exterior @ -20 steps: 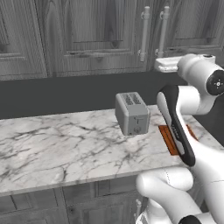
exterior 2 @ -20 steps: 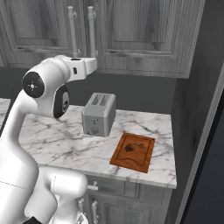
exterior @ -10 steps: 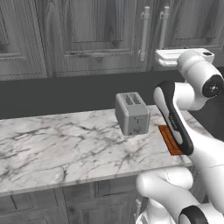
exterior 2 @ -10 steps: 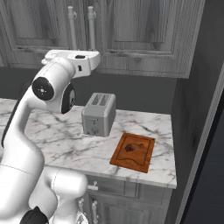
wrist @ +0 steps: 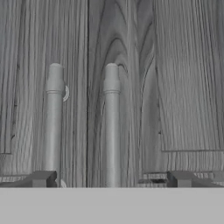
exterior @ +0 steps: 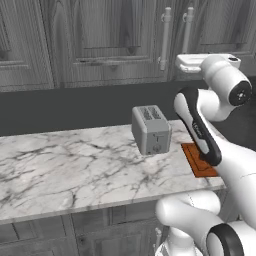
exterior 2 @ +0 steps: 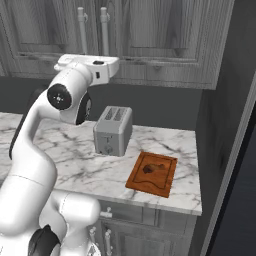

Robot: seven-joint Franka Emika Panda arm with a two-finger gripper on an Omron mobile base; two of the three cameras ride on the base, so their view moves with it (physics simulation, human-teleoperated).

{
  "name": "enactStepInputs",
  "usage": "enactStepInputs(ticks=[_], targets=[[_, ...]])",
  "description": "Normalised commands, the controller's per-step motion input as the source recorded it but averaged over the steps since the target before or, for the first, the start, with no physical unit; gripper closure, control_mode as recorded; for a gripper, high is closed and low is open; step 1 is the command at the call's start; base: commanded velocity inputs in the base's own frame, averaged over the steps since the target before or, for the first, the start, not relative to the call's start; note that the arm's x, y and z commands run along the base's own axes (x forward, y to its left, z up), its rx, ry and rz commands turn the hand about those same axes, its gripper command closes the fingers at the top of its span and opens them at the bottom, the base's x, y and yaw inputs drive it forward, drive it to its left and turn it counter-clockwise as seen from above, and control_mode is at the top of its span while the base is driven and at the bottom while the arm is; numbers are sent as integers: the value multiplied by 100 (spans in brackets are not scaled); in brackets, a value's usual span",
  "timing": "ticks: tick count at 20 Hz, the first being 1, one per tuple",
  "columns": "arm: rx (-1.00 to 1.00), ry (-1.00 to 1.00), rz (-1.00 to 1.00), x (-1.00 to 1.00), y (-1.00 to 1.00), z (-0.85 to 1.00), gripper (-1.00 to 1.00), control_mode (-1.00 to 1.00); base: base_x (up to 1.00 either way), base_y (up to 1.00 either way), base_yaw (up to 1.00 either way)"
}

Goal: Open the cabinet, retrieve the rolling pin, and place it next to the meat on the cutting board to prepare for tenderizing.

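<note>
The robot's two-finger gripper [wrist: 111, 179] is spread wide, its dark fingertips [wrist: 41, 178] standing far apart with nothing between them but air; it faces the tall grey weathered-wood cabinet [wrist: 131, 65] head-on. In the hand view, the two long pale grey bar handles [wrist: 112, 127] rise side by side just either side of the seam between the two panelled doors, and both doors are closed. The right-hand handle sits about midway between the fingertips, the other just inside the left one; whether the tips touch anything cannot be told.

From the base views the white hand is raised level with the lower ends of the handles [exterior 2: 104, 30] — close to the door fronts. Below, on the white marble counter [exterior: 65, 170], a grey metal two-slot toaster [exterior 2: 113, 131] stands upright. Beside it, near the counter's right end, lies the small rectangular orange-brown cutting board [exterior 2: 152, 172], with the small dark brown lump of meat [exterior 2: 148, 169] resting on it — well apart from the gripper.
</note>
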Motion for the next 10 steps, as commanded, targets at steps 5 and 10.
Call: enactStepInputs(ticks=[5, 10], targets=[[2, 0, 4, 25, -10, 0, -100, -100, 0, 0, 0], [0, 2, 2, 38, -1, 0, -100, -100, 0, 0, 0]])
